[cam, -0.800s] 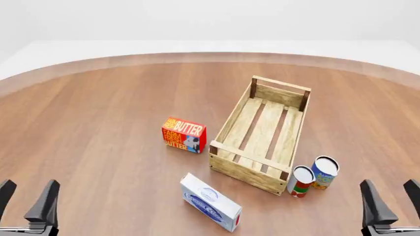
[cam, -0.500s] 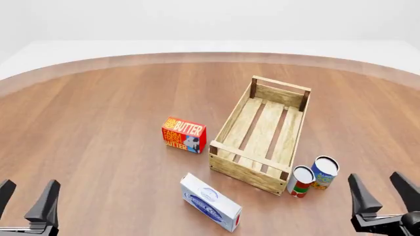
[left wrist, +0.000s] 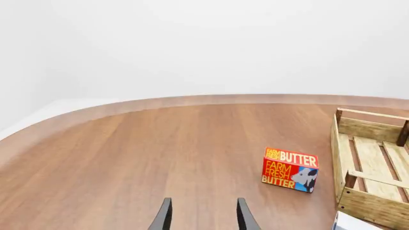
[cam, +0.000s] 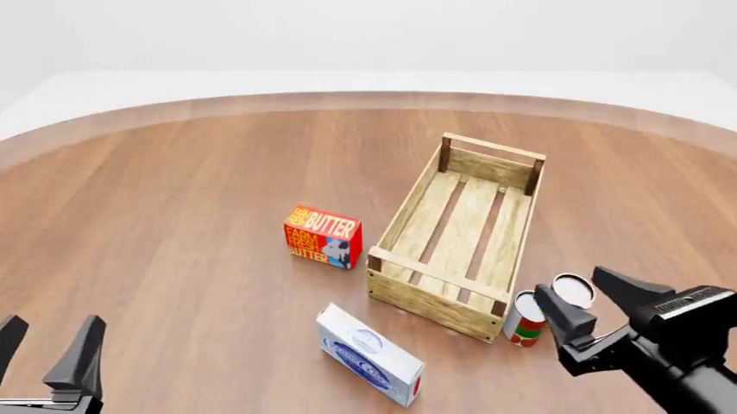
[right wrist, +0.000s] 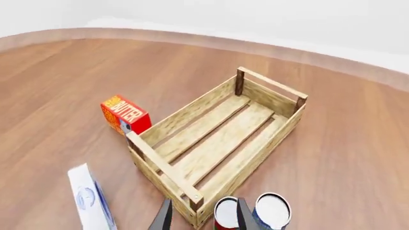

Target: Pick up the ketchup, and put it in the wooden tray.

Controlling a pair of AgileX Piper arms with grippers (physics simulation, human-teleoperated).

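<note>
The ketchup is the red-and-white can by the tray's near right corner. The wooden tray (cam: 406, 207) is a pale slatted crate lying right of centre, with nothing in it; it also shows in the right wrist view (right wrist: 185, 112) and at the edge of the left wrist view (left wrist: 374, 211). My right gripper (cam: 570, 289) is open and hovers over the two cans at the tray's near right corner; its fingers (right wrist: 167, 215) frame that corner. My left gripper (cam: 52, 321) is open and holds nothing at the near left, over bare table in its wrist view (left wrist: 203, 201).
A red butter box (cam: 323, 235) stands left of the tray. A white-and-blue box (cam: 368, 352) lies near the front. A red-and-white can (cam: 527, 321) and a blue can (cam: 572, 289) stand together by the tray's near right corner, under my right gripper.
</note>
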